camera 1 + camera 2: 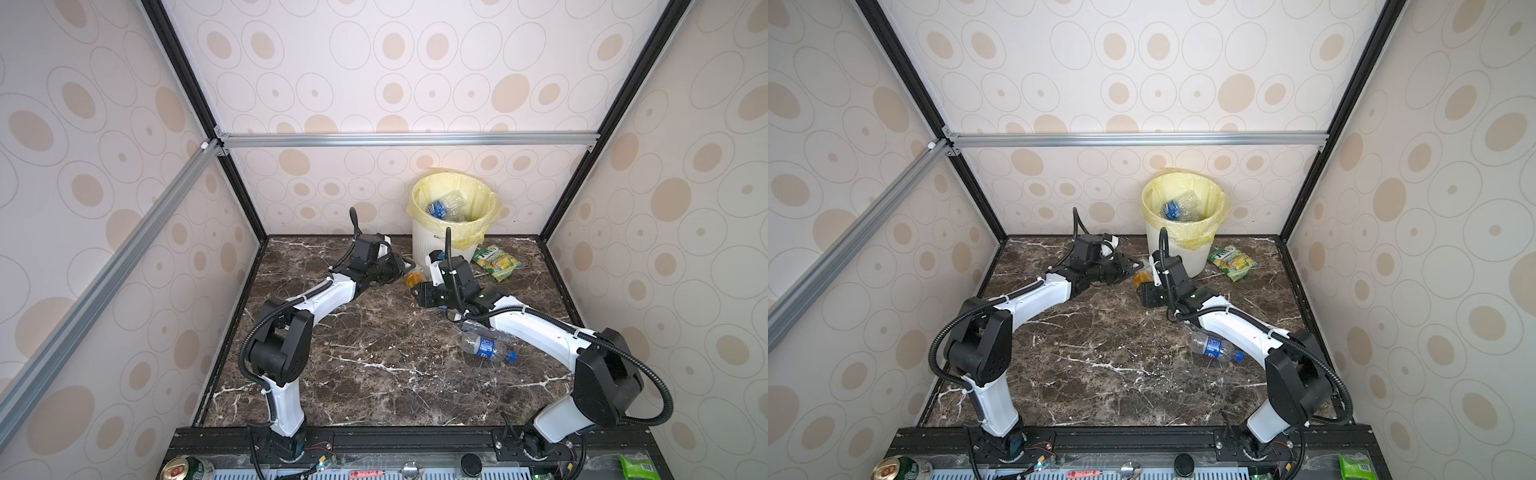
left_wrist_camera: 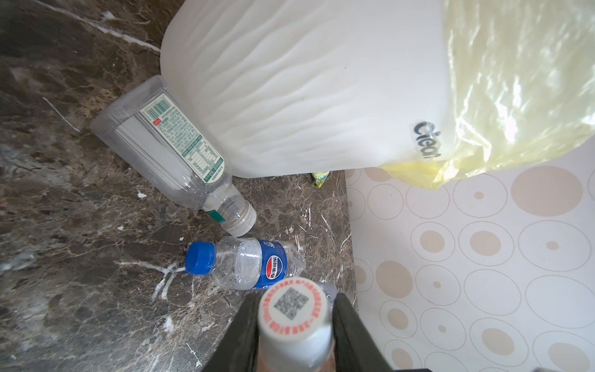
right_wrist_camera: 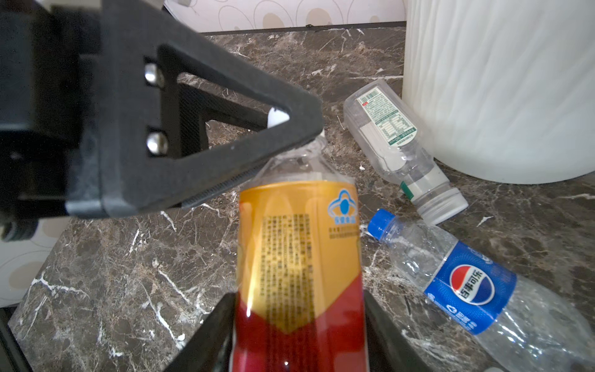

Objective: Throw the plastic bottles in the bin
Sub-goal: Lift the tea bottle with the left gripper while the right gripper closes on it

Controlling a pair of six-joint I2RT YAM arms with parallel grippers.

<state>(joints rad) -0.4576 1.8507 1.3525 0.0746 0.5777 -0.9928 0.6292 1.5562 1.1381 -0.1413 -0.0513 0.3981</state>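
Handing over the orange-red bottle [image 3: 299, 241], seemingly bin-bound
Left pincer [image 2: 295, 301] pinches neck; right pincer [image 3: 299, 296] clamps body, lower centre.

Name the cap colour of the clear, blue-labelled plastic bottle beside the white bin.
Blue cap; clearest in the right wrist view.

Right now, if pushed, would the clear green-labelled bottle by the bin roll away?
Probably not far: the clear bottle looks flat-sided and lies beside the bin. It looks empty, so likely light and apt to slide. Thin walls may dent if squeezed.
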